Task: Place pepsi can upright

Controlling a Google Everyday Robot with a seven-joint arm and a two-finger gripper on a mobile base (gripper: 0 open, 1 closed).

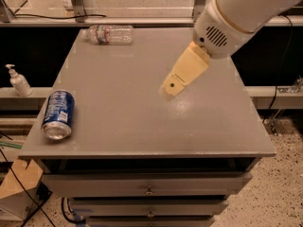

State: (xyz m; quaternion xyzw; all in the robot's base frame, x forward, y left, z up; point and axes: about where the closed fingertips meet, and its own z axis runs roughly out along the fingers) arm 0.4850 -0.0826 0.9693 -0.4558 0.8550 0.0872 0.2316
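The pepsi can (57,114) is blue with white lettering. It lies on its side near the front left corner of the grey table (142,126), with a silver end facing the front edge. My gripper (171,86) is cream-coloured and hangs over the middle of the table, pointing down and to the left. It is well to the right of the can and holds nothing that I can see. The white arm housing (236,13) fills the upper right.
A clear plastic water bottle (108,34) lies on its side at the table's back left. A soap dispenser (18,81) stands on a ledge left of the table. Drawers (149,186) sit under the tabletop. Cables and a cardboard box (16,183) are on the floor at left.
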